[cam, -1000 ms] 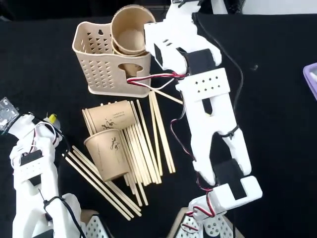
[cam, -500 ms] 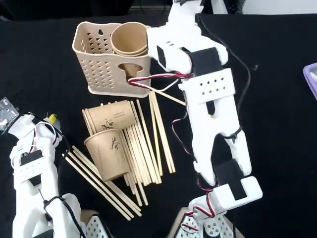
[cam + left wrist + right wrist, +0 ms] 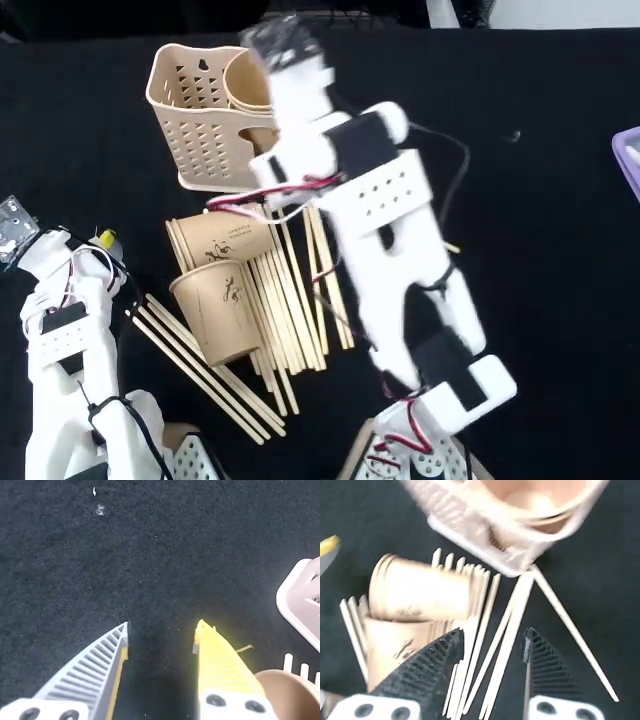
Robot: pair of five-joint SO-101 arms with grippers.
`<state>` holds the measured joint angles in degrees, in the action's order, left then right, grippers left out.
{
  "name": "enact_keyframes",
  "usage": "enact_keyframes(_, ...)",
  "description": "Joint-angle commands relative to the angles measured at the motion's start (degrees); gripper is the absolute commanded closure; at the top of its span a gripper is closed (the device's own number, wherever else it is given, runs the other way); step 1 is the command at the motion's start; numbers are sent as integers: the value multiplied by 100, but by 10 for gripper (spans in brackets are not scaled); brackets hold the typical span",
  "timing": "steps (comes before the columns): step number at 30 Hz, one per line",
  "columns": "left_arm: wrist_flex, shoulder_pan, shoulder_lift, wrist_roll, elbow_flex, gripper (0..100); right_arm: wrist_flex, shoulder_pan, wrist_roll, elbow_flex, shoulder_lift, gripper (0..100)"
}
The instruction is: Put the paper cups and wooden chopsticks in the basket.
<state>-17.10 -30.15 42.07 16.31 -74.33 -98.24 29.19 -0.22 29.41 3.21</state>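
While nested cups (image 3: 240, 85) sit in the basket (image 3: 195, 130), several paper cups (image 3: 222, 236) and the chopsticks (image 3: 295, 300) lie on the table (image 3: 540, 250); right gripper (image 3: 492, 647) and left gripper (image 3: 160, 632) are spread, empty

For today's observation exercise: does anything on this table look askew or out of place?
Several paper cups lie on their sides atop scattered wooden chopsticks, outside the basket, which already holds nested cups.
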Motion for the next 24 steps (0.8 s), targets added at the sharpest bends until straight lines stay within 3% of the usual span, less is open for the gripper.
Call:
enact_keyframes(1,79,31,88,-9,136,787,70,598,132,-391,-215,805)
enact_keyframes(8,70,22,88,9,145,787,2382,1204,1635,-3802,-1613,805)
enact_keyframes(13,62,-321,88,185,198,787,4290,1222,2057,-5763,-2369,808)
enact_keyframes(16,79,-602,88,668,198,787,5327,1231,1934,-6316,-2273,808)
enact_keyframes(20,70,-655,88,695,198,787,6725,1231,1002,-6756,-1982,808)
enact_keyframes(24,70,-655,88,695,198,787,7270,1240,360,-6862,-1736,808)
